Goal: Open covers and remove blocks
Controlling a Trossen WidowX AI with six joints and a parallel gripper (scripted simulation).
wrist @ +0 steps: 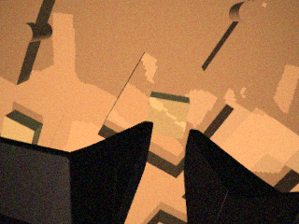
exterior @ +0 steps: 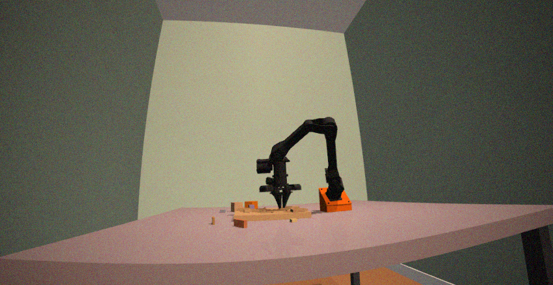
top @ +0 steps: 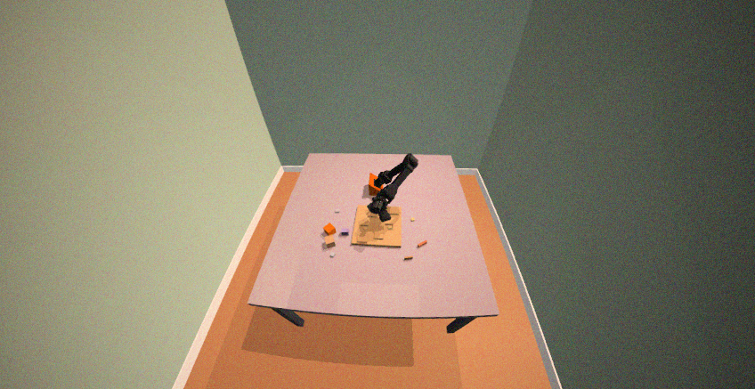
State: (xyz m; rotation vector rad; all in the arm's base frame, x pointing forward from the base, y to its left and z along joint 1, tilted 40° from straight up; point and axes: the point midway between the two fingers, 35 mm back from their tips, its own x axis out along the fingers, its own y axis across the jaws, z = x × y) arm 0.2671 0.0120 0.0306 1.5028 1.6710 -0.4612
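In the top view, the square light-wood puzzle board is seen near the middle of the pink table, with the black parallel-jaw gripper over its far half. To the left of the board a small purple block, an orange cube and a tan wooden cube are seen; to the right lie a small pale-yellow piece and a red-orange bar. Which of these were lifted from wells cannot be told, nor can every cover's position be made out.

In the exterior view, what is hidden from above is shown: the fingertips are pointed straight down, just above or at the board's top, and a narrow gap is left between them.

In the wrist view, a pale-yellow square block is shown in an uncovered well, just beyond the parted fingertips; this is not resolved in the other two views. The claw is partly released, with nothing grasped. At least this block is apparently still to be lifted out, and another yellowish patch at the left may be a second well's content. The task is judged unfinished, with the hand's withdrawal also left.
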